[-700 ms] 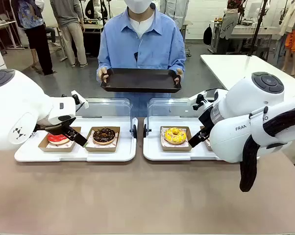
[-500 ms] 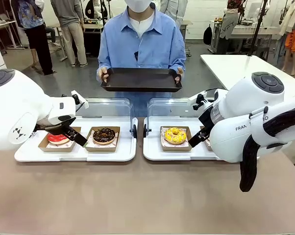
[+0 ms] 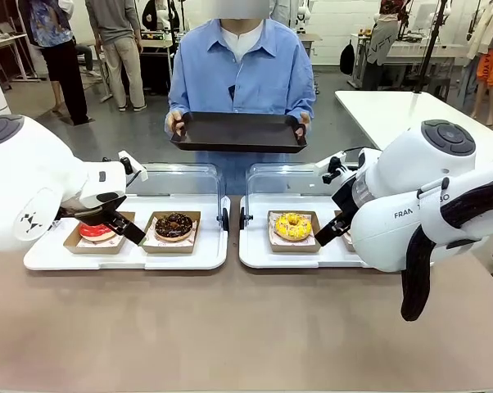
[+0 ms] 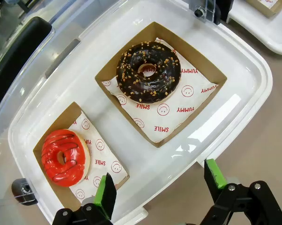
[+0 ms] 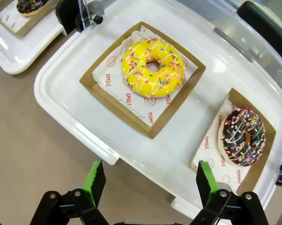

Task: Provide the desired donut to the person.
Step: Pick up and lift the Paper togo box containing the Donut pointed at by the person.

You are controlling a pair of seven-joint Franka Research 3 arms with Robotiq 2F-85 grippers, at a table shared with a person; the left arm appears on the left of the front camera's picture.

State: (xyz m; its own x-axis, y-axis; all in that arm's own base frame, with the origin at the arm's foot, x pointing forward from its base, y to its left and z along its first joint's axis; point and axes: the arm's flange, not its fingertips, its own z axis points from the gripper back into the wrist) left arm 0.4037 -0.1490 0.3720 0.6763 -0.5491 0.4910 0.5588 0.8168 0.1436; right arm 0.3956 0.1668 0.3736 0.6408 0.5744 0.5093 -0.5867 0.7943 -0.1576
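Left wrist view: my left claw [image 4: 159,180] gapes wide, chocolate donut [image 4: 148,71] ahead, red donut [image 4: 63,157] alongside, and a guess could grab wrong.

Person [image 3: 237,78] in light blue shirt — standing opposite, holding black tray [image 3: 237,133] level

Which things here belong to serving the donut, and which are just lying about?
Job: red donut, chocolate nut donut, yellow sprinkled donut, chocolate sprinkled donut, the person, black tray they hold.
Lying about: white side table, bystanders behind.
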